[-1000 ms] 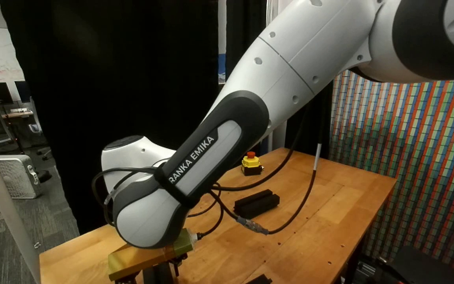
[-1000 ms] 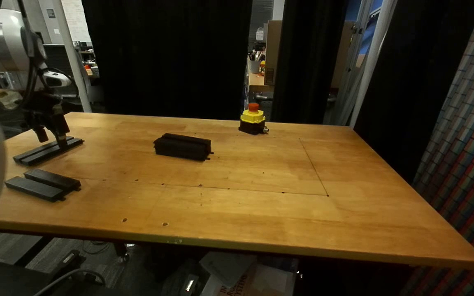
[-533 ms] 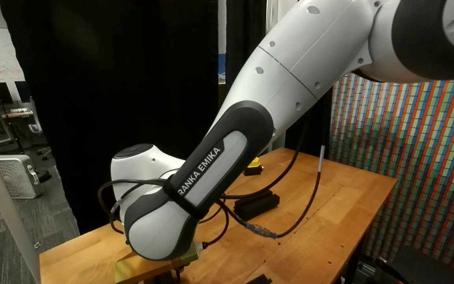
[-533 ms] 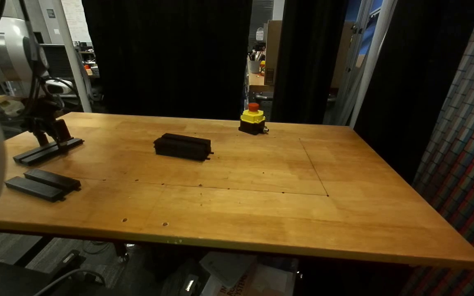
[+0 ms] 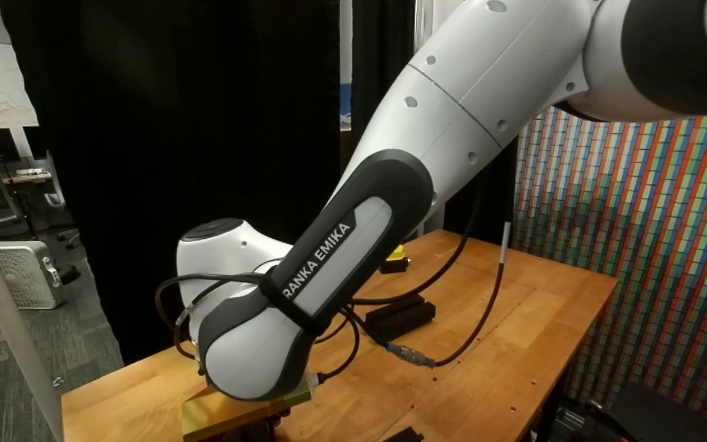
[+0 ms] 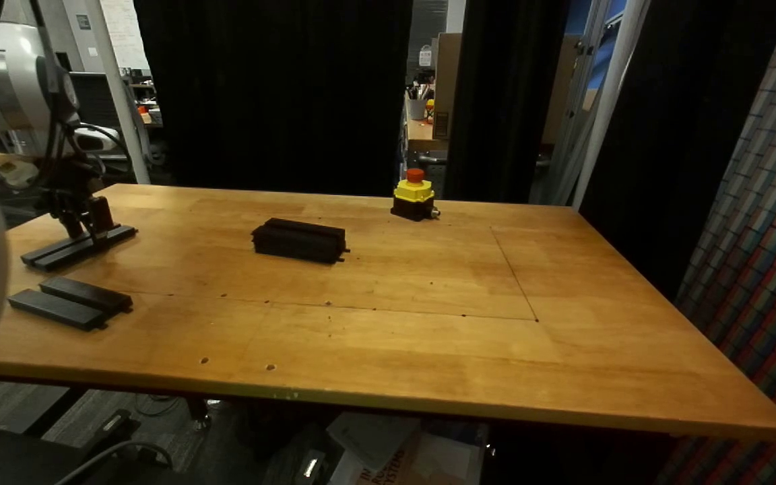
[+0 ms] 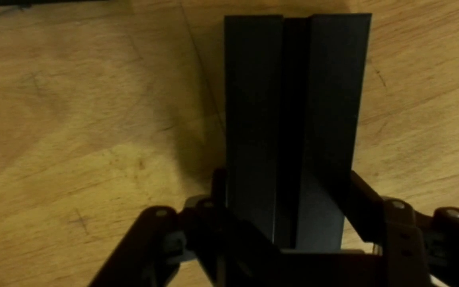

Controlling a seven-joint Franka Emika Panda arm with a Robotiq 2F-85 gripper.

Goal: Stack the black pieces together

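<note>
The step in hand, as I judge it, is the picking up of one grooved black bar (image 7: 269,127). The claw (image 7: 288,187) is closed around this bar, with one jaw against each long side, so the gap between the jaws is only the width of the bar. In an exterior view the bar seems to rest flat on the wooden surface (image 6: 428,350); I see no clear lift. A second black bar (image 6: 68,309) lies near it, untouched. The black block (image 6: 298,240), which looks like bars already stacked, stands well apart from both and points in another direction. The next move probably calls for a straight lift, then a turn of the bar to match the block, and a slow lowering with the edges aligned.

As for containers, the bars lie in none; in the background a pencil cup (image 6: 417,109) holds pen-like things (image 6: 419,91), too small to name exactly.
</note>
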